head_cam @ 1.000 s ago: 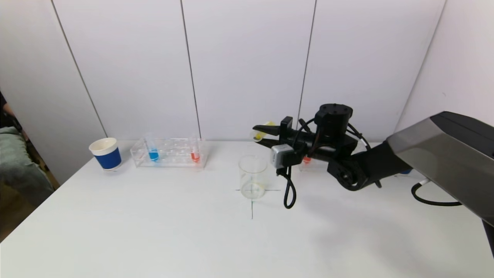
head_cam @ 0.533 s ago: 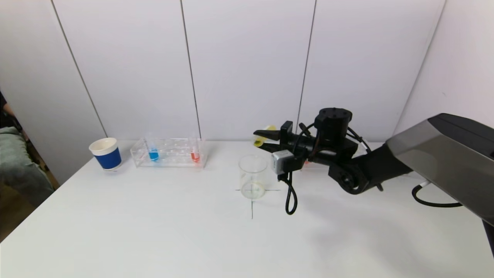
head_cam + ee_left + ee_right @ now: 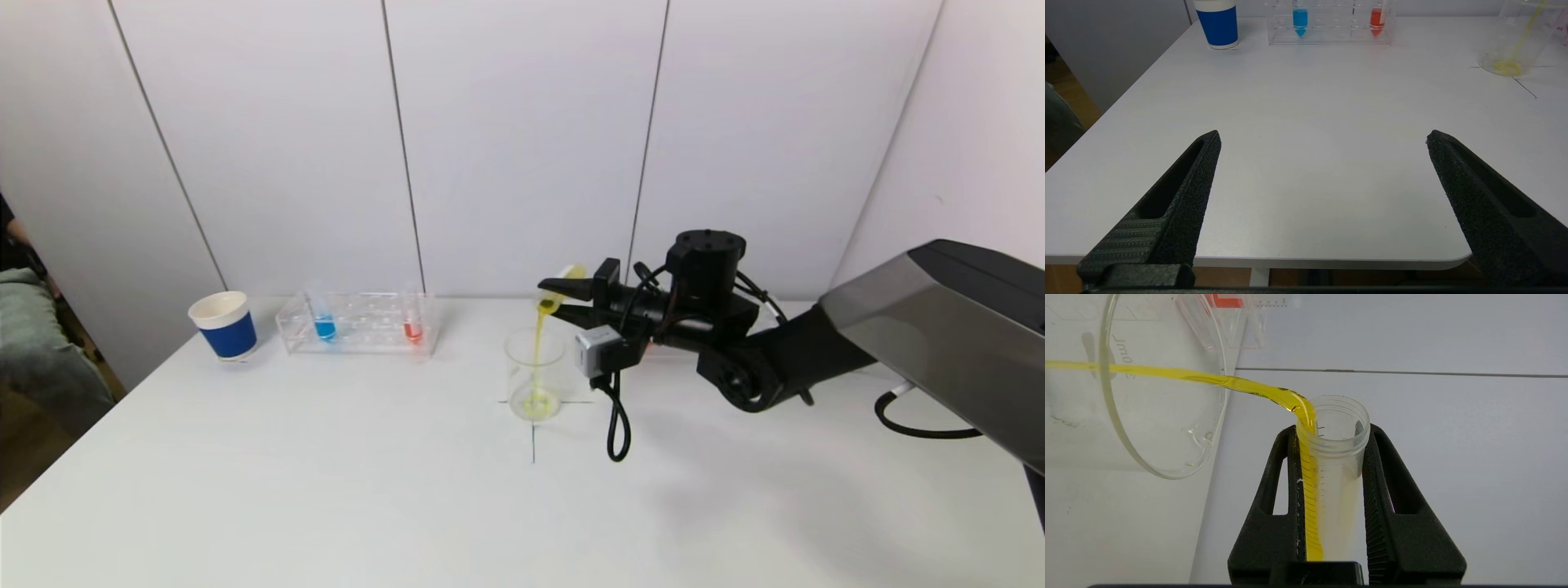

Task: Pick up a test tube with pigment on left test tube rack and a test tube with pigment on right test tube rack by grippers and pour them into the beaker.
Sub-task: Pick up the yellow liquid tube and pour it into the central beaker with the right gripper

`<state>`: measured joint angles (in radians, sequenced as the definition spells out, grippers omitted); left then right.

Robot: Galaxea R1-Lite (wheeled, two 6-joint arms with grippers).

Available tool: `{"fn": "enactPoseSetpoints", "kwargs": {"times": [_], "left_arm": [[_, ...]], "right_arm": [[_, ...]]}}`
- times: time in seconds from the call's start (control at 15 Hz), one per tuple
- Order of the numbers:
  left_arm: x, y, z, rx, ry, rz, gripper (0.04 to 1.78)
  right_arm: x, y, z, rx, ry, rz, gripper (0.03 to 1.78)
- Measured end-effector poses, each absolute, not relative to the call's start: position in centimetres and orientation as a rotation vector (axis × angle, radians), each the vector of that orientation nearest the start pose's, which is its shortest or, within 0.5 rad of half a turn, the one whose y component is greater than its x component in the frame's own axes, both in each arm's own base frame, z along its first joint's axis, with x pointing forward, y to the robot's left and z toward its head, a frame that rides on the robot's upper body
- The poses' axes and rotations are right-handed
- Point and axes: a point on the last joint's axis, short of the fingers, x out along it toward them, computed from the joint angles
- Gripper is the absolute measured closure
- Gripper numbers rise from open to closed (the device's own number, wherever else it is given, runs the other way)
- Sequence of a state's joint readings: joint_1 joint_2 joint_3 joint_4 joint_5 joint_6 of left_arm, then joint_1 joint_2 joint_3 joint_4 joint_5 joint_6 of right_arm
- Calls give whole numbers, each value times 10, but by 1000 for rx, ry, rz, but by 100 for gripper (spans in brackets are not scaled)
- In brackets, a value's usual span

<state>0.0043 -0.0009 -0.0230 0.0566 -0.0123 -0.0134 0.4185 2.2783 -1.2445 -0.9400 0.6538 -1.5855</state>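
Across the white worktop [image 3: 326,490], largest first: right arm [image 3: 898,343] reaching in from the right edge toward the centre, well above the surface. Near the far edge, left of centre, clear rack [image 3: 359,325] holding a blue tube [image 3: 324,322] and a red tube [image 3: 412,324], both upright, well apart from each other. Just beside the rack, toward the far left corner, blue-and-white cup [image 3: 223,325]. At the centre, on a drawn cross, glass beaker [image 3: 535,374], upright, with a little yellow liquid pooled at its bottom. Over the beaker's far rim, right claw [image 3: 563,296] clenched on a yellow tube [image 3: 557,290], fingers [image 3: 1274,506] pressing both sides of the barrel. Tube tipped mouth-down toward the beaker; thin yellow stream [image 3: 537,351] running from its lip into the glass, seen close in the right wrist view as a bright ribbon [image 3: 1208,379] crossing the beaker rim [image 3: 1167,396]. Off the near edge, toward the left corner, left claw [image 3: 1323,139] released, fingers spread wide, holding nothing, well apart from rack and beaker.
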Motion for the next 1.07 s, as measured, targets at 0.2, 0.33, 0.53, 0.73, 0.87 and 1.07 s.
{"fn": "enactPoseSetpoints", "kwargs": {"times": [0.2,0.33,0.53,0.73,0.87,1.07], "left_arm": [[-25,0,76,-13,32,-8,6],[-25,0,76,-14,32,-7,6],[-25,0,76,-13,32,-7,6],[-25,0,76,-14,32,-8,6],[-25,0,76,-14,32,-7,6],[-25,0,76,-14,33,-8,6]], "right_arm": [[403,192,109,-1428,-771,893,135],[403,192,110,-1438,-776,888,135],[402,192,111,-1458,-785,886,135],[402,191,113,-1484,-781,890,135],[401,190,116,-1501,-774,876,135],[401,191,116,-1529,-777,879,135]]}}
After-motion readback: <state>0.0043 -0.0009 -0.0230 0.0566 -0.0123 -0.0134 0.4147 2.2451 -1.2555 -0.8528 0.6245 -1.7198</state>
